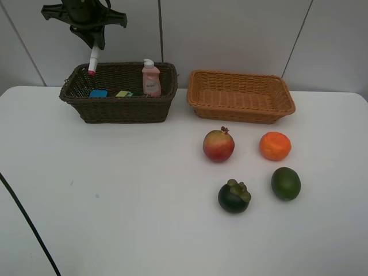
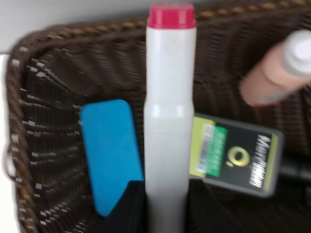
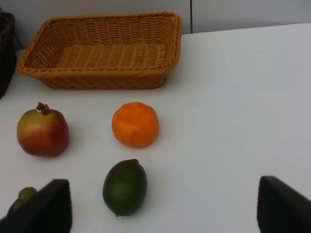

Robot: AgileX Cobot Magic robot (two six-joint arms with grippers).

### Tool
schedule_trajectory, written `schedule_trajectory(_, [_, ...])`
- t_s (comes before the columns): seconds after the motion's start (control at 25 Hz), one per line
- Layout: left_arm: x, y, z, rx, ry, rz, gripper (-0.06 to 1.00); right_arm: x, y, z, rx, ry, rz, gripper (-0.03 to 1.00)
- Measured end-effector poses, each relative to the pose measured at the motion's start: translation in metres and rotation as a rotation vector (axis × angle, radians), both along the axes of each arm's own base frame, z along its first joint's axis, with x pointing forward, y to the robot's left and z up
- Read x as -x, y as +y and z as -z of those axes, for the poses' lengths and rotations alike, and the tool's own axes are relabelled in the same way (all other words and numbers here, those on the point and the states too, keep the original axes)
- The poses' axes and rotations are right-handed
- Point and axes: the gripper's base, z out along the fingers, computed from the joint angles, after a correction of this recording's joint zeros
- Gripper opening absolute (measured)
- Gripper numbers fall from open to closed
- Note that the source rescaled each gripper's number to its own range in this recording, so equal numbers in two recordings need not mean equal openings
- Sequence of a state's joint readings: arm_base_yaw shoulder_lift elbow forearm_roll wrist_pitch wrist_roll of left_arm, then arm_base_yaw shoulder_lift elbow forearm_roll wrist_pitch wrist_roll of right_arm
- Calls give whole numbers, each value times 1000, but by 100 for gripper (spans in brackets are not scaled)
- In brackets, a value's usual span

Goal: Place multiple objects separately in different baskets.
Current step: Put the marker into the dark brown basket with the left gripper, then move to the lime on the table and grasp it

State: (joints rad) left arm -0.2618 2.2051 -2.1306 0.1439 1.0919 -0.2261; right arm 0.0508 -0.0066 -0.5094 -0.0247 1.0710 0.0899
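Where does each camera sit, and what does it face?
Exterior high: mounted high, looking down on table; left gripper shows above dark brown basket.
Left wrist: behind that gripper, looking into that basket along gripped marker; jaws show.
Right wrist: behind right gripper, facing tan basket; open jaws show.
Shared: exterior and right wrist both see orange.

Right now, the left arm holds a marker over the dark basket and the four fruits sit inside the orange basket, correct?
Not quite: the pomegranate, orange, lime and mangosteen lie on the table before the empty orange basket, as the exterior high view shows. The left gripper does hold the marker over the dark basket.
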Motion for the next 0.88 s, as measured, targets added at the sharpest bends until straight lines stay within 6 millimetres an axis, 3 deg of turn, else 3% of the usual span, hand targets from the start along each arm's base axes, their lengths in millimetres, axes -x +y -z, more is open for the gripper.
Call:
schedule_trajectory(0.08, [-3, 9, 0, -9, -4, 0, 1, 0, 0, 0, 0, 0, 0, 60])
schedule_trajectory(0.16, [-4, 15, 0, -22, -3, 16, 7, 0, 0, 0, 0, 0, 0, 60])
schedule_trajectory(0.24, [-4, 16, 0, -30, 1, 27, 30, 0, 0, 0, 0, 0, 0, 60])
schedule_trajectory(0.32, [-4, 17, 0, -33, 3, 34, 75, 0, 0, 0, 0, 0, 0, 60])
schedule_trajectory(0.4, [-3, 17, 0, -36, 10, 35, 87, 0, 0, 0, 0, 0, 0, 60])
schedule_trajectory(0.56, [3, 18, -5, -40, 71, 6, 92, 0, 0, 0, 0, 0, 0, 60])
schedule_trajectory(0.88, [25, 26, -57, -6, -23, -22, 92, 0, 0, 0, 0, 0, 0, 60])
